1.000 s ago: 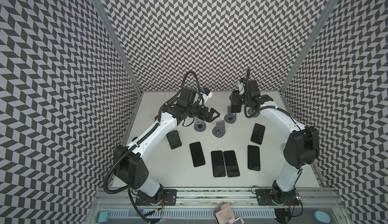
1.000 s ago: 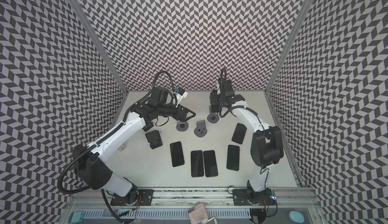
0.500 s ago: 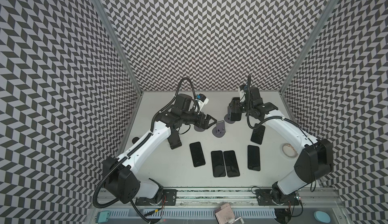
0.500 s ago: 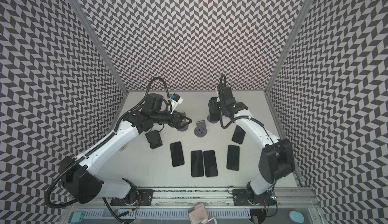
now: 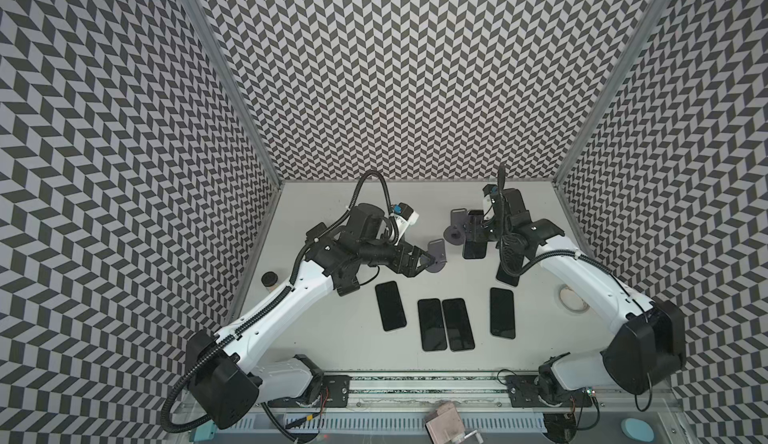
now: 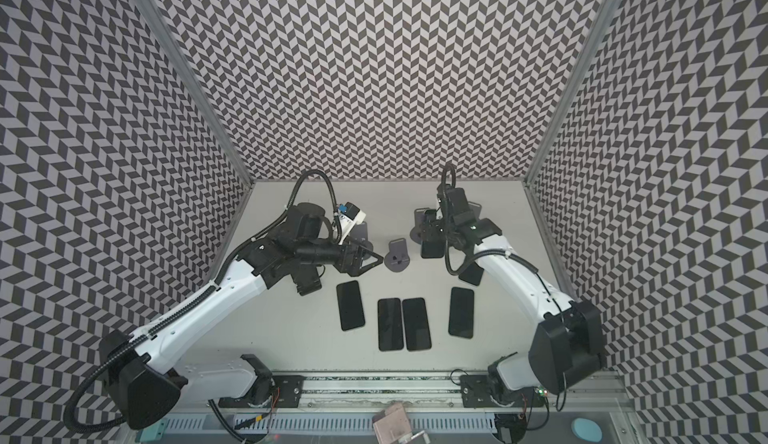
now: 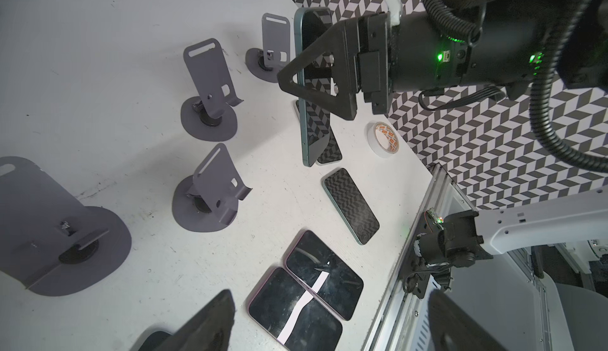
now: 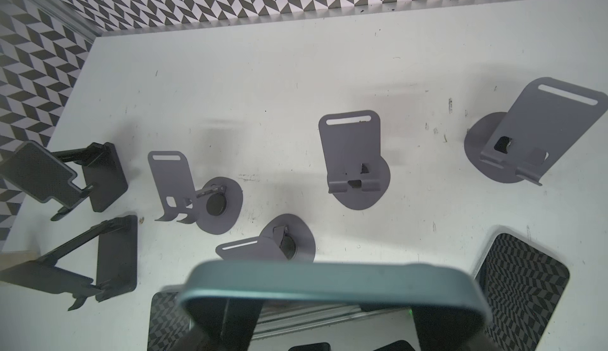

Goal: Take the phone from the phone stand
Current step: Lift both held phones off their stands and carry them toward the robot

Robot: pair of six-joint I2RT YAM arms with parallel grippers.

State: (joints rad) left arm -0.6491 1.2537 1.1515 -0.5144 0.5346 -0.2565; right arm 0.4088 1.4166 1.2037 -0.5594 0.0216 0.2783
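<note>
White table (image 5: 345,346), chevron walls (image 5: 374,67) close on three sides. Right gripper (image 7: 297,76) pinched the teal phone (image 7: 314,129) by its edges, apparently off the table, just beside the empty phone stand (image 7: 274,37). Left gripper (image 5: 419,261) was spread, empty. Risk: thin edge grip slipping, or lower end clipping the flat phone (image 7: 331,154) beneath. Free room lay mostly behind the stands (image 7: 210,79).
</note>
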